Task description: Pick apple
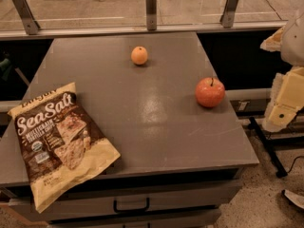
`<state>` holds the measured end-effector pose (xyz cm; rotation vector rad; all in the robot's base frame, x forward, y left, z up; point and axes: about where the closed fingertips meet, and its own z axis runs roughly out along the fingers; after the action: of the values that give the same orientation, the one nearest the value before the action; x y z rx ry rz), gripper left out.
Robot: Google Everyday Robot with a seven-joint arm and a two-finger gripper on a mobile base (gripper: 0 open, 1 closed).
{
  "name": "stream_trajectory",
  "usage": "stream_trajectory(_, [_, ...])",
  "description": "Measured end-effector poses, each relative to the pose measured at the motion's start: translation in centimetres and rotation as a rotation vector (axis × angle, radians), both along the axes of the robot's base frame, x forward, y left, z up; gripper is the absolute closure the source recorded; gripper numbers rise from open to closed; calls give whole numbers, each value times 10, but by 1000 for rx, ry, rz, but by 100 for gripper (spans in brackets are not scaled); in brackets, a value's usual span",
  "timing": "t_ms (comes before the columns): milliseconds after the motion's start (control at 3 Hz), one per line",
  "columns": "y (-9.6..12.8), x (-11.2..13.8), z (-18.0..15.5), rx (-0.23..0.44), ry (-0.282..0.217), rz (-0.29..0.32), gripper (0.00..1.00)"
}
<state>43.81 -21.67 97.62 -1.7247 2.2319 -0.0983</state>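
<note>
The apple [210,92] is round and red-orange with a short dark stem. It stands upright near the right edge of the grey table [142,122]. The gripper [284,106] is at the right edge of the view, off the table and to the right of the apple, well above the apple's height. It is not touching the apple. Only its pale yellow and white parts show, the rest is cut off by the frame.
A smaller plain orange fruit [139,55] sits at the table's far middle. A Sea Salt chip bag [59,139] lies at the front left, overhanging the front edge. A rail with metal posts [151,8] runs behind the table. A drawer handle [131,206] is below.
</note>
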Motion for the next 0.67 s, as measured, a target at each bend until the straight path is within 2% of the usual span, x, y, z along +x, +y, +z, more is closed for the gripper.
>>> stream_trajectory(333, [0,0,0,0,0,0,0])
stream_trajectory(667, [3,4,-6,28,-7,10,0])
